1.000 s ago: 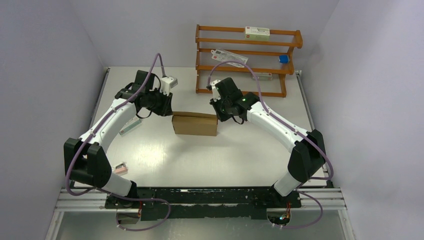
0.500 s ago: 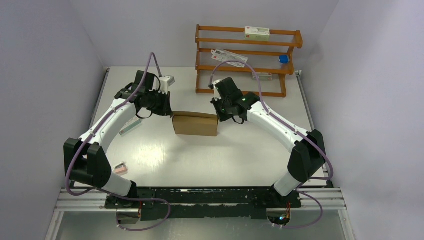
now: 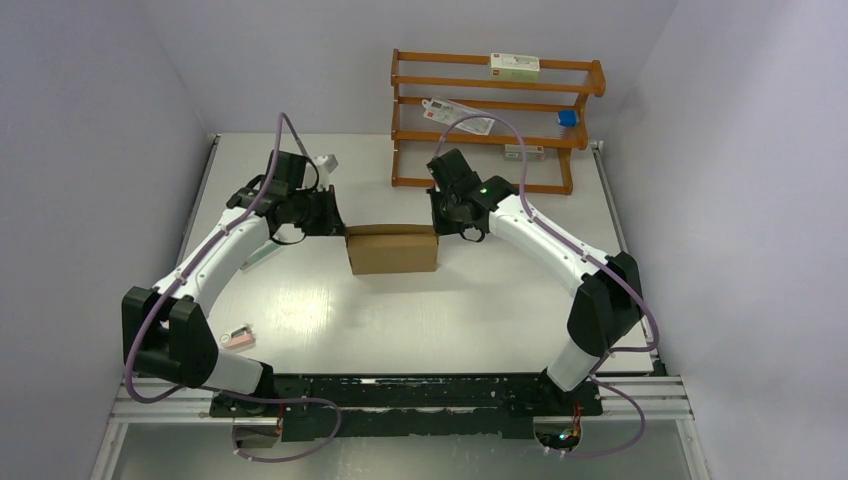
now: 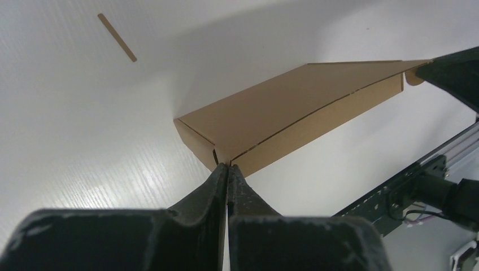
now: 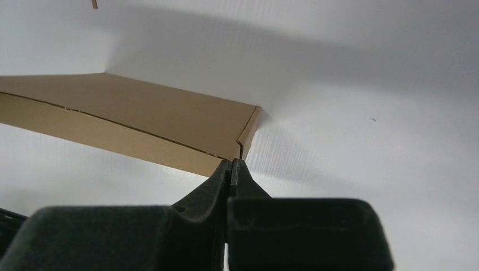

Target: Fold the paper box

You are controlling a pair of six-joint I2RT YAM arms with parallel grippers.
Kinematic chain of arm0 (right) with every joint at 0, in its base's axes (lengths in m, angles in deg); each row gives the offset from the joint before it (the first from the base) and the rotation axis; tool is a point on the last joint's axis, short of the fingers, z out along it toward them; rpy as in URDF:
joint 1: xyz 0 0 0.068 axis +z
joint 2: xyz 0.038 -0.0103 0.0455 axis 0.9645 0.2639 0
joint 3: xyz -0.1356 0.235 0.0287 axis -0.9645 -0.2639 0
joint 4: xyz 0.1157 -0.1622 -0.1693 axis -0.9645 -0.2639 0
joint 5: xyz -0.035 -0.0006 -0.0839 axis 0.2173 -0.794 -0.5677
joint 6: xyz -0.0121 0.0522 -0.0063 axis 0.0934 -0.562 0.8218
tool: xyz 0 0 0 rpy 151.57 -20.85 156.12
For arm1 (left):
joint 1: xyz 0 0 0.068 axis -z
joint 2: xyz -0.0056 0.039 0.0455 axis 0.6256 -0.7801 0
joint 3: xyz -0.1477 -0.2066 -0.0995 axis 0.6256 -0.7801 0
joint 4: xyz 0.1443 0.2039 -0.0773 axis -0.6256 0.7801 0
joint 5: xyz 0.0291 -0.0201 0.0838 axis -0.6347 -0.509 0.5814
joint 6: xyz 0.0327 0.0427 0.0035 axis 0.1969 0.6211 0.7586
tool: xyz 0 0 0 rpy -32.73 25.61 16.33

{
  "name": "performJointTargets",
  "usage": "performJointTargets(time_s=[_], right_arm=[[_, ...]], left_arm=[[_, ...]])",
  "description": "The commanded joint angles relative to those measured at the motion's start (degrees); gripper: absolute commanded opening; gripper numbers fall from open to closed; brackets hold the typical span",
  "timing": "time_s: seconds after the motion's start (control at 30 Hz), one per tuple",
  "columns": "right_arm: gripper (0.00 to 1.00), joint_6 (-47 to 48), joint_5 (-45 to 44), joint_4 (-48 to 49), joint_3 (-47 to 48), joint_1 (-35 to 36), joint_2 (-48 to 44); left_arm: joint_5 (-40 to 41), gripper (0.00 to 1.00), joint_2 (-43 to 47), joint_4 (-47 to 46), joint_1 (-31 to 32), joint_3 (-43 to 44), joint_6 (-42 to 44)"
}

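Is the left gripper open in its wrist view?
No, the left gripper is shut, its fingers pressed together at a corner of the box.

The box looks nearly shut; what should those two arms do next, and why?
Probably nudge both ends inward: the paper box looks folded, yet small gaps show at the corners beside the closed left fingers and right fingers.

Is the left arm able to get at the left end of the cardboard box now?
Likely yes: the left gripper, shut, sits right at the cardboard box's left corner, with nothing between them.
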Motion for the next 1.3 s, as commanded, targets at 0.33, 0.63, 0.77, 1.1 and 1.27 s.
performJointTargets(time_s=[0.33, 0.63, 0.77, 1.1, 1.27], right_arm=[[0.0, -8.6, -5.6, 3.2, -4.5, 2.6, -2.1], [0.0, -8.4, -10.4, 6.2, -7.8, 5.4, -2.9], [0.0, -7.9, -12.3, 7.7, -8.9, 6.7, -3.3], [0.0, -7.7, -14.5, 9.9, -11.0, 8.2, -3.8], [0.0, -7.5, -15.3, 9.8, -11.1, 8.3, -3.6]], left_arm=[[3.2, 0.08, 2.9, -5.4, 2.7, -3.4, -11.6], [4.7, 0.08, 3.2, -6.7, 3.9, -5.2, -12.2], [5.2, 0.08, 3.3, -6.8, 4.1, -5.8, -12.1], [7.2, 0.08, 3.5, -6.5, 4.1, -6.7, -11.4], [13.2, 0.08, 2.7, -1.5, 4.3, -2.5, -6.5]])
